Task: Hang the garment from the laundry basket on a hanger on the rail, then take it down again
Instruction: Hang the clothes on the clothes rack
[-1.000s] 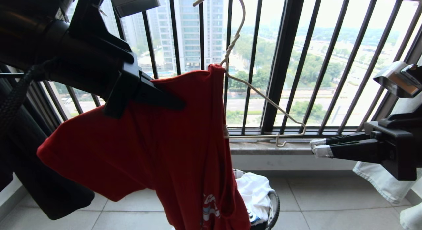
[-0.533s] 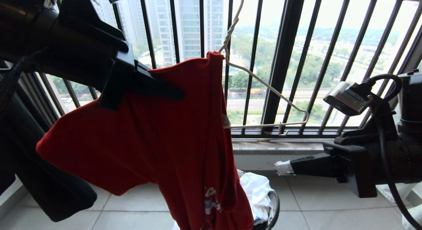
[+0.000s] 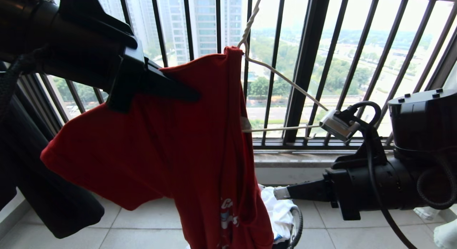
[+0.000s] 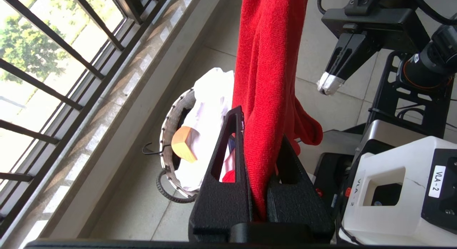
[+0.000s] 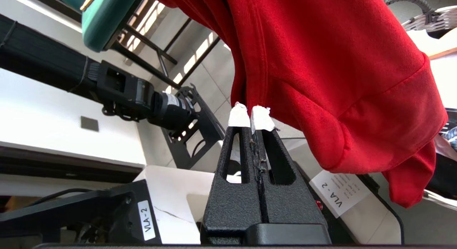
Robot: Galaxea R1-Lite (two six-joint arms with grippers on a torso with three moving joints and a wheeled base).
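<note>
Head view: the left gripper (image 3: 178, 93) is clamped on the upper part of the red T-shirt (image 3: 171, 145), holding it up in front of the black window railing (image 3: 307, 63). The shirt's collar end sits on the neck of the white wire hanger (image 3: 282, 81), whose bare arm sticks out to the side away from the left gripper. Below the shirt's hem stands the laundry basket (image 3: 296, 220), with white cloth in it. The right gripper (image 3: 280, 192) points at the shirt's lower edge, just above the basket, its fingers pressed together with nothing between them.

Left wrist view: the two black fingers (image 4: 228, 163) pinch a thick fold of the red T-shirt (image 4: 271, 81). The laundry basket (image 4: 167, 127) stands on the floor tiles by the windowsill, beside the shirt. The right gripper (image 4: 330, 85) hangs beyond the shirt, closed.

Right wrist view: the white-taped fingertips (image 5: 262, 118) meet just beneath the edge of the red T-shirt (image 5: 321, 70); whether they touch the cloth is unclear.
</note>
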